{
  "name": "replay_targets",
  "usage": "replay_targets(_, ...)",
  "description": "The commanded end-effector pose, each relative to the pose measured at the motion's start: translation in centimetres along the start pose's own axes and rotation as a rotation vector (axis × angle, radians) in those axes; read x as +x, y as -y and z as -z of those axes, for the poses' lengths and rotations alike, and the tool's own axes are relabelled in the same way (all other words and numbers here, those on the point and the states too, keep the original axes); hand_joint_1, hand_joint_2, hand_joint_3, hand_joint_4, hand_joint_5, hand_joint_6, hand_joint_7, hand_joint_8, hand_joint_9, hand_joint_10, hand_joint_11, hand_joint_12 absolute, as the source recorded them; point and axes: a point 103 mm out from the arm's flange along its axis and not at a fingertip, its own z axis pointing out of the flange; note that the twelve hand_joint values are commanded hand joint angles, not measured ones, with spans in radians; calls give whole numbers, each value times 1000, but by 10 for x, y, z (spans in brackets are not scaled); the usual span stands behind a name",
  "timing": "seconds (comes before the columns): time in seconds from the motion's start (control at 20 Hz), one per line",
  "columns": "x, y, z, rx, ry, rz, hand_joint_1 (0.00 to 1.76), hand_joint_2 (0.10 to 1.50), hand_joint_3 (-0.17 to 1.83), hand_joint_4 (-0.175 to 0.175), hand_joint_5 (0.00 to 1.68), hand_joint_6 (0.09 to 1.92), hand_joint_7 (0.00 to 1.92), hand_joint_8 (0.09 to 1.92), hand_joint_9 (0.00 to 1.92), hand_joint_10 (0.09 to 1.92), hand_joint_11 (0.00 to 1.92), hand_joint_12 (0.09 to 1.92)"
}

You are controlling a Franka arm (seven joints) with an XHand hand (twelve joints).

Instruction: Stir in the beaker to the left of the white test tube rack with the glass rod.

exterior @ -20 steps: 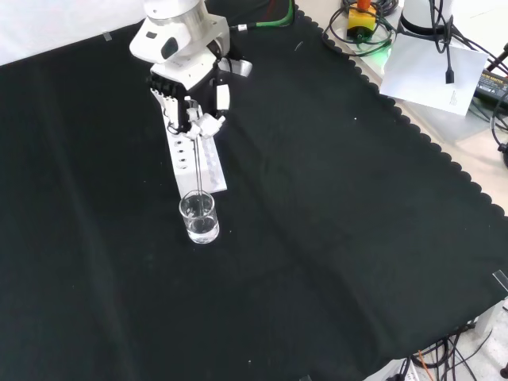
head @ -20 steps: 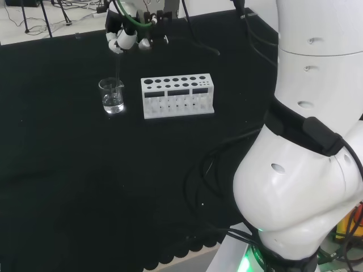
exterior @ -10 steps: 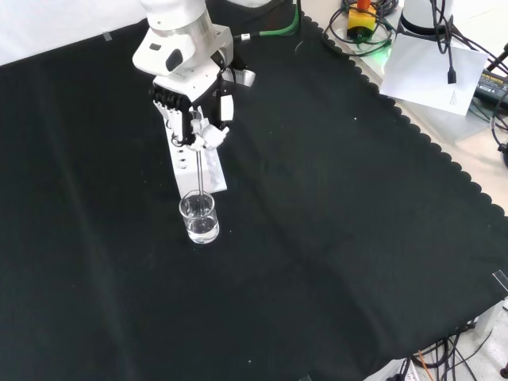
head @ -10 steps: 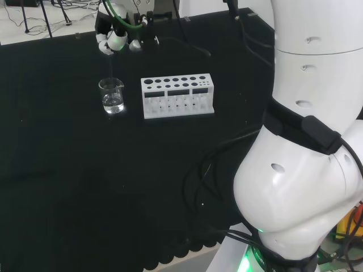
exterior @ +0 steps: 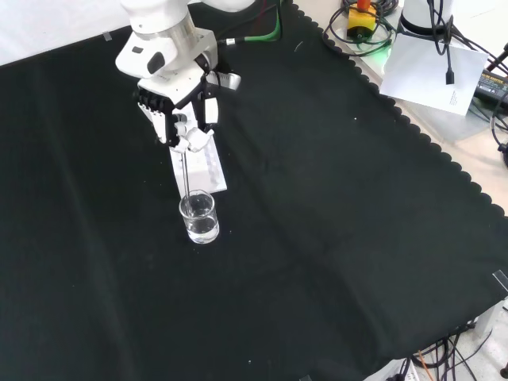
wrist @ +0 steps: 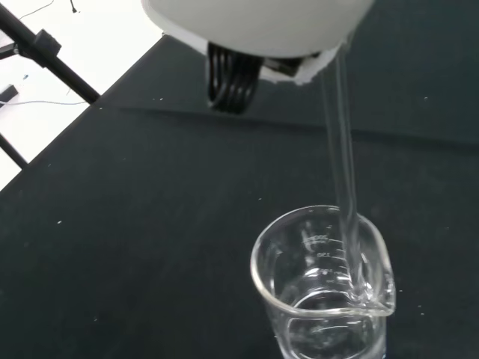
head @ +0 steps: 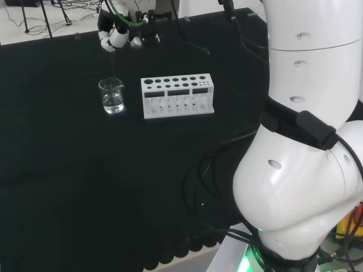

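From the front I see the hand (exterior: 176, 119) hanging palm-down over the far end of the rack (exterior: 202, 168), fingers curled and pinching the top of the rod (exterior: 187, 175). The rod drops nearly upright into the beaker (exterior: 198, 217); my wrist camera shows its lower end inside the glass by the spout, above a little clear liquid. In the head view the beaker stands left of the rack.

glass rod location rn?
Held by the robot hand, the glass rod hangs down into the beaker; in the head view, that beaker sits left of the white test tube rack.
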Motion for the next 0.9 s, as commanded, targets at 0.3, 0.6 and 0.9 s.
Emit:
replay_targets(0.3, 6, 30, 10, 1, 15, -32, 1214, 599, 866, -175, 1175, 933, 1435, 1222, 1726, 931, 1754, 594)
replay_targets(0.6, 37, 22, -1, 17, 26, 9, 1214, 599, 866, -175, 1175, 933, 1436, 1222, 1726, 932, 1754, 594)
replay_targets(0.9, 44, 3, -5, 20, 29, 30, 1214, 599, 866, -175, 1175, 933, 1436, 1222, 1726, 932, 1754, 594)
